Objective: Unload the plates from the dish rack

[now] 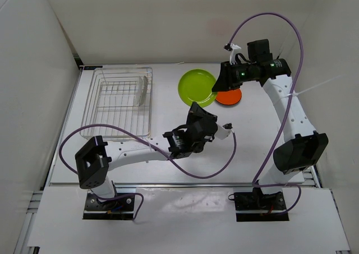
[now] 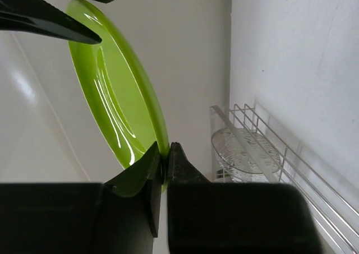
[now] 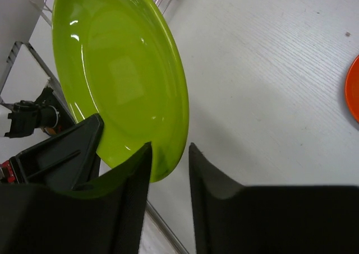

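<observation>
My left gripper [image 1: 197,107] [image 2: 164,156] is shut on the near rim of the lime green plate [image 1: 196,86] [image 2: 118,91]. My right gripper [image 1: 219,86] [image 3: 170,153] is open, with the plate's opposite rim [image 3: 123,69] between its fingers, which do not pinch it. The orange-red plate [image 1: 230,97] [image 3: 353,97] lies on the table under the right wrist. The clear plate [image 1: 143,91] [image 2: 244,150] stands on edge in the silver wire dish rack [image 1: 92,105] [image 2: 291,164] at the far left. The black plate is out of view.
White walls close the table at the back and on both sides. The left arm reaches diagonally across the table's middle. Purple cables loop from both arms, one lying on the table near the front [image 1: 219,164].
</observation>
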